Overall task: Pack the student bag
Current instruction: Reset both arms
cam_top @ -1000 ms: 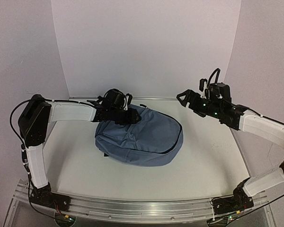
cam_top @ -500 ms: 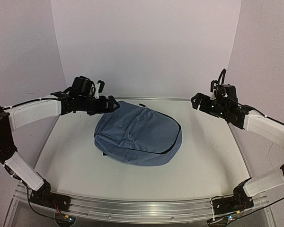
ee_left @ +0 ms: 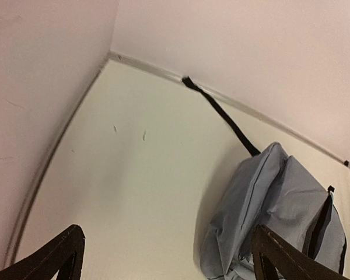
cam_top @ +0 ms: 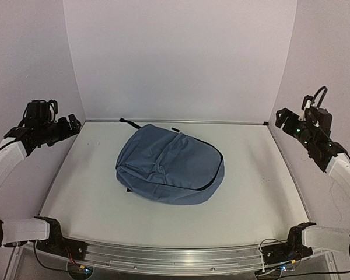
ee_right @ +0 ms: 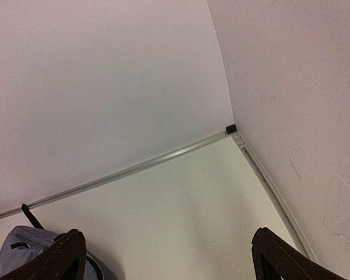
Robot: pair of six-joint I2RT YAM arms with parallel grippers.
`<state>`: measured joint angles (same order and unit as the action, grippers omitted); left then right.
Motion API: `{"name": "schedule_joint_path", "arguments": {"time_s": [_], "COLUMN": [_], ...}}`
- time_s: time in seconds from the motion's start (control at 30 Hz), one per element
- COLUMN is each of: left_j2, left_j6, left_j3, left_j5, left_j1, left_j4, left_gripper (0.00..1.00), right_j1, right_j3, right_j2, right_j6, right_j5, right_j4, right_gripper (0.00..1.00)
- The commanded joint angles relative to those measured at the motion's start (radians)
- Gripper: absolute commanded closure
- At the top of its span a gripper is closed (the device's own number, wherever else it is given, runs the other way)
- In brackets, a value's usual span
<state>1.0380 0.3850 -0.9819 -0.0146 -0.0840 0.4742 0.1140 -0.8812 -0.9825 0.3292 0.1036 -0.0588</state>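
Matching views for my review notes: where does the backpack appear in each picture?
Top view: backpack at centre.
Left wrist: backpack at lower right, partly cut off.
Right wrist: backpack in the bottom left corner.
Shared landmark: the black strap at its far end.

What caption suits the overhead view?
Rounded slate-blue fabric backpack lies on the white table; left gripper and right gripper hang open, apart from it.

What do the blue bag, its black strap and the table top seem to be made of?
The student bag: likely woven fabric, matte slate-blue; it sags with soft creases and seams. Its black strap: probably flat webbing, lying limp and thin. The table top: smooth, off-white, hard-looking sheet with faint sheen; exact material unclear.
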Motion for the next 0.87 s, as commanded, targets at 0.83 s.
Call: {"name": "schedule_joint_path", "arguments": {"time_s": [0.83], "left_j2": [-0.466], "left_j6": [-0.161], "left_j3": [0.187], "left_j5": [-0.217], "left_j1": [-0.002], "left_j4": [0.028], "left_gripper": [0.00], "right_j1": [0.004], "right_j3": [0.359], "right_j2": [0.355], "right_j6": [-0.101], "right_j5": [0.121], "right_j4": [0.374], "right_gripper": [0.02]}}
